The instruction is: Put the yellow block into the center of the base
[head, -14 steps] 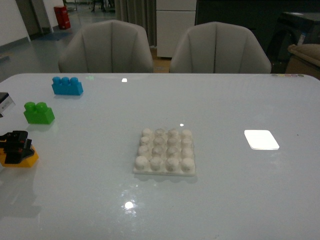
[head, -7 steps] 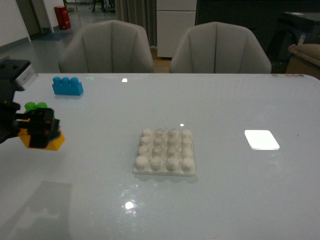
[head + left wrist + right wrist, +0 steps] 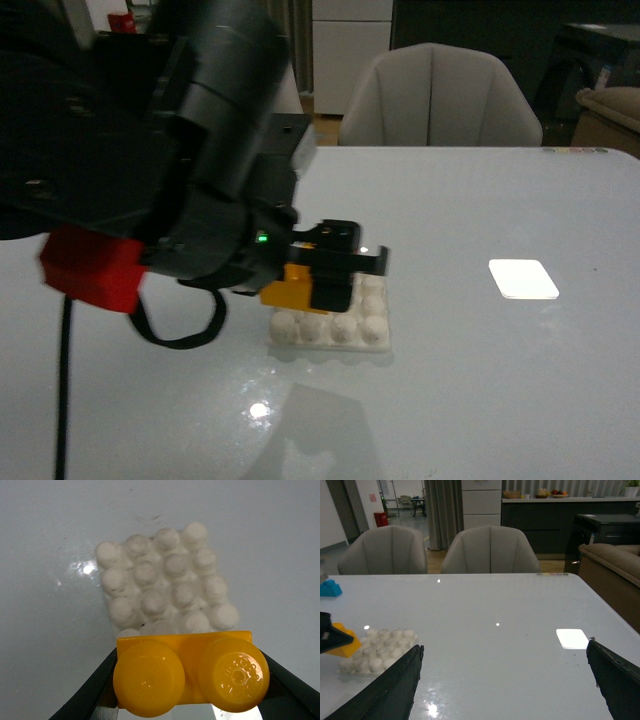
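Left jaws clenched on the yellow block (image 3: 187,675), gripping its two short ends, studs up. The block hangs over the near-left part of the base (image 3: 345,330), not yet seated. The middle studs lie just right and far of it. In the left wrist view the block's long axis runs roughly along the stud rows, with the base (image 3: 165,587) slightly twisted against it. My read: it needs a short shift to centre, a small square-up, then a press down. The left arm (image 3: 200,200) is the one on the job. Right jaws released, spread wide and empty, well apart on the right side of the counter (image 3: 480,390).

Hidden: the left arm blocks the left half of the counter and the base's left and far studs in the front view. The block's underside is unseen, so I cannot tell whether it touches the studs or clears them. The right wrist view shows a good part of the block (image 3: 340,647).
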`<move>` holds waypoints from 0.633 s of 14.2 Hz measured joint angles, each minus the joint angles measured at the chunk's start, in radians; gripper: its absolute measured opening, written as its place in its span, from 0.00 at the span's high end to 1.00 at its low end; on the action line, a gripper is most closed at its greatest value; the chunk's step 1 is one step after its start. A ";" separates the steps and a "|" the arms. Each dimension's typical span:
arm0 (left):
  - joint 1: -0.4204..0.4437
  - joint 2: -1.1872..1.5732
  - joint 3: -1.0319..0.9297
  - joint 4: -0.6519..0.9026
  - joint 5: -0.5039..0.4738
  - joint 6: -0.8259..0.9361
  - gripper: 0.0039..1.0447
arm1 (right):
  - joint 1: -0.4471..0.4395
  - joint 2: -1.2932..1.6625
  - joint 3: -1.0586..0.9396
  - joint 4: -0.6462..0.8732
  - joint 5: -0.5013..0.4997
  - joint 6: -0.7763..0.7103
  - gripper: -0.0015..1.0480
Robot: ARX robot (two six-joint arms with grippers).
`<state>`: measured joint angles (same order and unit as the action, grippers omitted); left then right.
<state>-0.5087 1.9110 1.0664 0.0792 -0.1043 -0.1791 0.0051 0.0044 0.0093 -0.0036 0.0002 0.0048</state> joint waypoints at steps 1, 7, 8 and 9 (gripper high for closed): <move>-0.030 0.031 0.039 -0.018 -0.023 -0.016 0.38 | 0.000 0.000 0.000 0.000 0.000 0.000 0.06; -0.064 0.158 0.187 -0.078 -0.086 -0.058 0.38 | 0.000 0.000 0.000 0.000 0.000 0.000 0.06; -0.057 0.192 0.227 -0.105 -0.095 -0.074 0.38 | 0.000 0.000 0.000 0.000 0.000 0.000 0.06; -0.057 0.224 0.260 -0.112 -0.103 -0.080 0.38 | 0.000 0.000 0.000 0.000 0.000 0.000 0.06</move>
<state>-0.5655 2.1345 1.3266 -0.0326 -0.2070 -0.2588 0.0051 0.0044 0.0093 -0.0032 0.0002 0.0048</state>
